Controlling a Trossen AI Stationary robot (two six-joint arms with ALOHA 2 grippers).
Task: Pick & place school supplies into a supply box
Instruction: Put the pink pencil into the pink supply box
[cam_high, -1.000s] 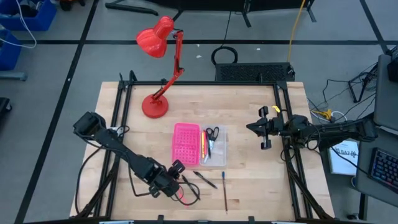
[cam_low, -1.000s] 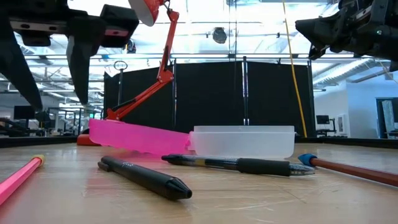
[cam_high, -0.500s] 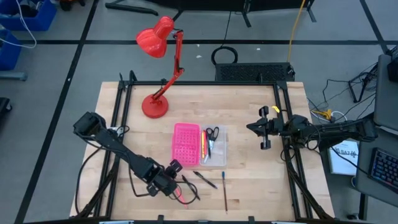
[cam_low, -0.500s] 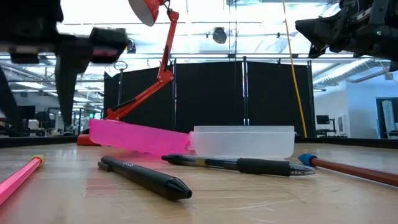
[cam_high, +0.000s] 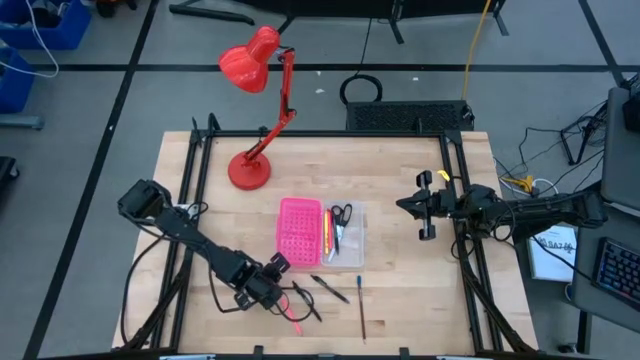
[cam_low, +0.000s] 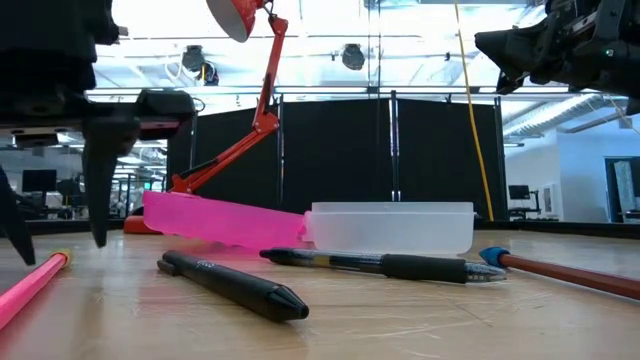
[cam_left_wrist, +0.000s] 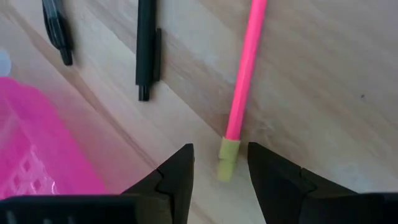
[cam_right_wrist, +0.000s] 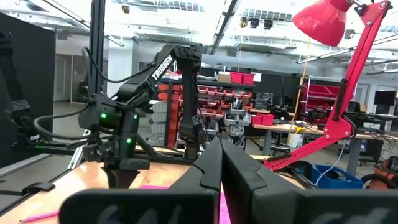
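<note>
Two arms in frame, only the left at work. Left gripper (cam_left_wrist: 219, 163) has dropped lower than a second ago and shifted slightly toward the table's back-left; in the low view its fingers (cam_low: 98, 190) now reach down to the wood, where before they hung clear above it. Fingers spread, straddling the yellow eraser end of the pink pencil (cam_left_wrist: 244, 81), not yet pinching it. Pencil lies flat on the table (cam_high: 400, 210) near the front edge, unmoved. Two black pens (cam_high: 330, 288) lie beside it, between it and the supply box (cam_high: 322, 234), with a brown pencil beyond them to the right. Box sits open mid-table, pink half flat, clear half holding scissors (cam_high: 341, 215) and a few pens. Right gripper (cam_high: 424, 206) waits at the right edge, fingers pressed together, unchanged. Red desk lamp (cam_high: 256, 100) stands at the rear.
</note>
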